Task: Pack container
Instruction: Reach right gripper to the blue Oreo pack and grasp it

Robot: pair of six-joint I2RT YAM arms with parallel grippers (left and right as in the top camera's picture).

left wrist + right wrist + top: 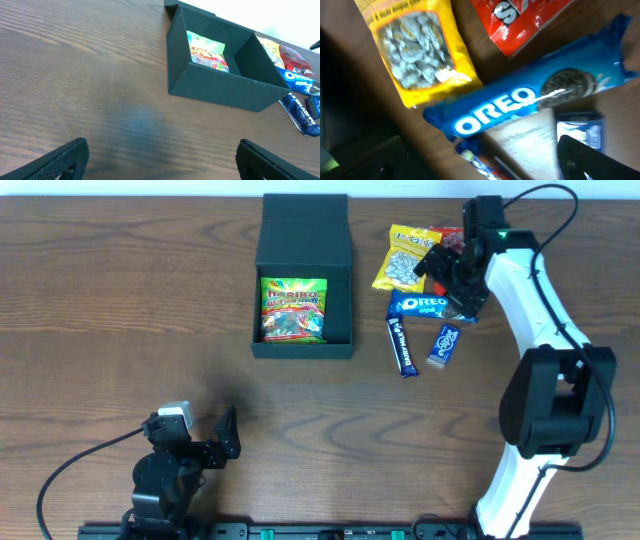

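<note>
The brown wooden table (120, 300) carries everything. The biggest thing on it is 1 container (300, 348), a dark green square box sitting towards the far edge, about mid-table, with its flap lid open at the back. Inside lies 1 green gummy packet (293, 310), flat on the bottom against the near wall.

Just right of the container, 5 snacks sit loose in a cluster on the table: 1 yellow seed packet (403, 260) and 1 red packet (525, 20) furthest back, 1 blue Oreo pack (418, 305) in front of them, then 1 dark blue bar (402, 346) and 1 small blue packet (444, 345) nearest.

There are 2 hands. The right hand (480, 162) hangs over the Oreo pack and red packet with its fingers spread wide, gripping nothing; I cannot tell whether it touches a wrapper. The left hand (165, 160) is near the front edge, well apart from the container, fingers also wide apart and empty.
</note>
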